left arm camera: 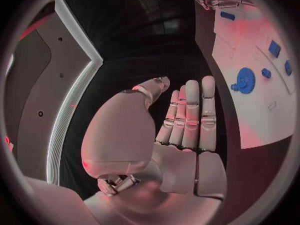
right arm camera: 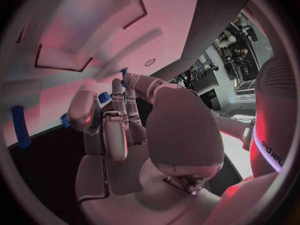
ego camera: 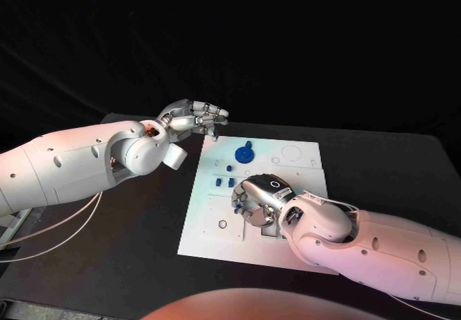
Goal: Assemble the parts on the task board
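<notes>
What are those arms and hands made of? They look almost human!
Both arms are smooth, glossy white shells with small dark round holes. The left arm shows coppery parts at its wrist, and thin pale cables trail beneath it. The left hand and right hand are silvery metal with jointed segments, much like human fingers.

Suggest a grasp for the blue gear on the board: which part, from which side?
Probably the blue gear by its toothed rim, coming straight down from above: it seems to lie flat on the task board, so only top and edge are exposed. The left hand is nearer, fingers straight and holding nothing; the right hand is well above the board's middle.
</notes>
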Action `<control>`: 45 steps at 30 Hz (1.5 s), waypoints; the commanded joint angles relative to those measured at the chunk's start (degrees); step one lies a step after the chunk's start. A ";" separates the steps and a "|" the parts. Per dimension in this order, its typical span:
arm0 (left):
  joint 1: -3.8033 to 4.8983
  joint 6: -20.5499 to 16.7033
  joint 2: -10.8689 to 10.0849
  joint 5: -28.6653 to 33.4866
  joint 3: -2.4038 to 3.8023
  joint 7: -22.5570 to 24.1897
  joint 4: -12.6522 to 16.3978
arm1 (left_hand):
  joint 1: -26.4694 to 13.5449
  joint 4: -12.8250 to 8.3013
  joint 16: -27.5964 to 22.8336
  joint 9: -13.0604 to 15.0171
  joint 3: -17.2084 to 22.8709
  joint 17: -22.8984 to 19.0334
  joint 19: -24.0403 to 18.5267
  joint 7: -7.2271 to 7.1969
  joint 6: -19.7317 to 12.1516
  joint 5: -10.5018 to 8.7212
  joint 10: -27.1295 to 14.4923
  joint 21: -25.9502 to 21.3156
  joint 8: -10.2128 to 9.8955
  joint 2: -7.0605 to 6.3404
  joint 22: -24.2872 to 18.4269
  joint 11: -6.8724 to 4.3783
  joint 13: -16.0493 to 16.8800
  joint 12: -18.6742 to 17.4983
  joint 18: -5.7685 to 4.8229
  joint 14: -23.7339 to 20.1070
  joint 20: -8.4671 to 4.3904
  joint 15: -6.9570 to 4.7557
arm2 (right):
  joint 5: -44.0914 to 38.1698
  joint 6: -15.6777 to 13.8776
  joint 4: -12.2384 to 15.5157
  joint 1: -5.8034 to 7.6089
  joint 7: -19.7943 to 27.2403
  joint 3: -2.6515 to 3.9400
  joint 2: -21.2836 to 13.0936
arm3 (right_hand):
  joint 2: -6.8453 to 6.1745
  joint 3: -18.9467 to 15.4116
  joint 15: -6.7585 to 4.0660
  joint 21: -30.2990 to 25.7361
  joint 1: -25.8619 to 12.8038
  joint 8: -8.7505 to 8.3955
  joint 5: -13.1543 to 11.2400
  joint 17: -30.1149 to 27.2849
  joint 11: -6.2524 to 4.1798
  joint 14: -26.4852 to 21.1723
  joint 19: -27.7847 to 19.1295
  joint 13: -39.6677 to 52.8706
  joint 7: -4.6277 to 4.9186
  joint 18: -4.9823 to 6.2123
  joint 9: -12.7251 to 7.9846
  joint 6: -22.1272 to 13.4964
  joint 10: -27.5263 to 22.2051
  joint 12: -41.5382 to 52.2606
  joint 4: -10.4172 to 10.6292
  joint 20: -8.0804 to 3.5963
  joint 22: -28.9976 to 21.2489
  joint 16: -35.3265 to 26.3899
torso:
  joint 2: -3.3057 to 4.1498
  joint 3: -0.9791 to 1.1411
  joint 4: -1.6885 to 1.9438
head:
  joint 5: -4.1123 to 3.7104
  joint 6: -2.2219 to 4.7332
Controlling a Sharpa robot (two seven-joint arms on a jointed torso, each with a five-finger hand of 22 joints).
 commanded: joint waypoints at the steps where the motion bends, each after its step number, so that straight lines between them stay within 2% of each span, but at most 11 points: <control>1: 0.05 0.40 0.11 0.50 0.03 0.04 0.12 | -0.61 -0.03 -0.24 0.08 -0.36 -0.06 -0.14 -0.01 -0.26 0.21 -0.35 -0.34 0.13 -0.14 -0.05 -0.08 -0.05 -0.13 0.54 -0.37 0.16 0.11 | -0.27 1.24 -0.18 -0.15 0.56 -0.06 0.16 | 0.73 0.33 -0.18 -0.01 -0.04 0.11 -0.21 4.40 -2.08 3.70 -0.01 0.10 0.22 -0.78 0.10 0.13 2.39 0.03 -0.02 -0.17 0.03 0.07 | 0.00 -0.02 0.00 | 0.13 -0.11; 17: 0.05 0.65 0.11 0.50 0.03 -0.34 -0.02 | -0.61 -0.05 -0.22 0.12 -0.39 -0.09 -0.14 -0.01 -0.38 0.23 -0.40 -0.38 0.22 -0.13 -0.10 -0.08 -0.06 -0.10 0.55 -0.40 0.18 0.11 | -0.50 2.36 0.03 -0.25 0.21 -0.12 0.12 | 0.76 0.38 -0.17 0.03 -0.07 0.09 -0.27 4.43 -2.07 3.70 0.00 0.11 0.23 -0.79 0.11 0.10 2.39 -0.02 -0.07 -0.16 0.06 0.09 | -0.03 -0.06 0.01 | 0.32 -0.20; 20: 0.05 0.69 0.13 0.50 0.03 -0.41 -0.03 | -0.61 -0.05 -0.22 0.12 -0.39 -0.09 -0.14 -0.01 -0.38 0.23 -0.40 -0.38 0.22 -0.13 -0.10 -0.08 -0.06 -0.10 0.55 -0.40 0.18 0.11 | -0.88 3.26 -0.11 -0.25 -0.37 -0.16 0.53 | 0.82 0.52 -0.05 -0.37 -0.44 -0.16 -0.65 4.35 -1.88 3.68 -0.21 0.07 0.39 -0.73 0.14 -0.28 2.00 -0.53 -0.26 -0.09 -0.06 0.06 | -0.03 -0.09 -0.04 | 0.34 -0.17; 25: 0.05 0.80 0.20 0.49 0.03 -0.50 -0.01 | -0.61 -0.05 -0.22 0.12 -0.39 -0.09 -0.14 -0.01 -0.38 0.23 -0.40 -0.38 0.22 -0.13 -0.10 -0.08 -0.06 -0.10 0.55 -0.40 0.18 0.11 | -1.38 4.82 -0.76 -0.27 -1.08 -0.29 1.32 | 0.60 0.18 0.31 -0.81 -1.46 -0.69 -0.98 4.31 -1.47 3.66 -0.44 -0.02 0.69 -0.69 0.14 -1.11 1.16 -1.48 -0.45 0.19 -0.13 0.05 | 0.00 -0.06 0.09 | 0.29 -0.16; 30: 0.06 0.81 0.14 0.47 0.03 -0.60 -0.01 | -0.63 -0.07 -0.21 0.14 -0.43 -0.11 -0.16 0.00 -0.49 0.24 -0.45 -0.42 0.29 -0.14 -0.14 -0.07 -0.07 -0.10 0.56 -0.43 0.20 0.12 | -1.60 5.33 -1.11 -0.34 -1.23 -0.44 1.65 | 0.36 -0.24 0.61 -1.38 -2.34 -1.27 -0.77 4.11 -1.16 3.60 -0.70 -0.05 0.89 -0.61 0.05 -1.95 0.48 -2.15 -0.53 0.46 -0.30 -0.04 | -0.01 -0.10 0.06 | 0.38 -0.26; 37: 0.06 0.96 0.13 0.46 0.03 -0.79 -0.06 | -0.63 -0.07 -0.21 0.14 -0.43 -0.11 -0.16 0.00 -0.49 0.24 -0.45 -0.42 0.29 -0.14 -0.14 -0.07 -0.07 -0.10 0.56 -0.43 0.20 0.12 | -1.67 4.33 -1.19 -0.40 -1.23 -0.52 1.65 | -0.40 -0.65 1.12 -2.39 -3.57 -2.23 -0.61 3.74 -0.55 3.48 -1.11 -0.24 1.33 -0.45 -0.21 -3.18 -1.06 -3.07 -0.73 0.91 -0.66 -0.20 | -0.05 -0.08 -0.01 | 0.47 -0.32; 41: 0.06 0.85 0.14 0.46 0.03 -0.87 -0.12 | -0.99 0.11 -0.14 0.27 -0.75 -0.19 -0.19 0.08 -0.96 -0.28 -0.62 -0.58 0.61 -0.12 -0.34 0.00 -0.11 -0.02 0.56 -0.51 0.29 0.21 | -1.51 1.94 -1.21 -0.41 -1.32 -0.54 1.43 | -1.36 -1.39 1.58 -3.39 -5.18 -3.68 -0.36 3.35 -0.04 3.35 -1.49 -0.18 1.97 -0.30 -0.75 -5.33 -1.75 -3.06 -0.38 1.36 -1.06 -0.39 | -0.06 -0.07 -0.03 | 0.43 -0.27; 42: 0.06 0.83 0.15 0.46 0.03 -0.88 -0.19 | -1.06 0.14 -0.08 0.32 -0.86 -0.22 -0.18 0.10 -1.20 -0.60 -0.71 -0.65 0.75 -0.09 -0.44 0.02 -0.12 0.02 0.57 -0.51 0.33 0.23 | -1.46 0.90 -1.17 -0.41 -1.42 -0.54 1.26 | -2.02 -1.90 1.89 -5.30 -5.80 -4.49 -0.49 2.83 0.29 3.19 -2.36 -0.17 2.33 0.04 -1.11 -6.54 -2.84 -3.11 -0.34 1.60 -1.99 -0.66 | -0.06 -0.06 -0.04 | 0.42 -0.24; 45: 0.06 0.82 0.15 0.46 0.02 -0.90 -0.27 | -1.02 0.12 -0.05 0.35 -0.87 -0.24 -0.16 0.12 -1.35 -0.67 -0.74 -0.67 0.81 -0.04 -0.48 0.02 -0.12 0.05 0.58 -0.50 0.34 0.22 | -1.40 -0.60 -0.90 -0.41 -1.72 -0.54 0.79 | -3.00 -3.28 2.42 -7.46 -6.83 -5.53 -0.64 1.71 0.83 2.72 -3.43 -0.26 2.56 0.38 -1.64 -8.22 -5.63 -3.24 -0.18 2.10 -2.97 -1.28 | -0.07 -0.02 -0.02 | 0.40 -0.13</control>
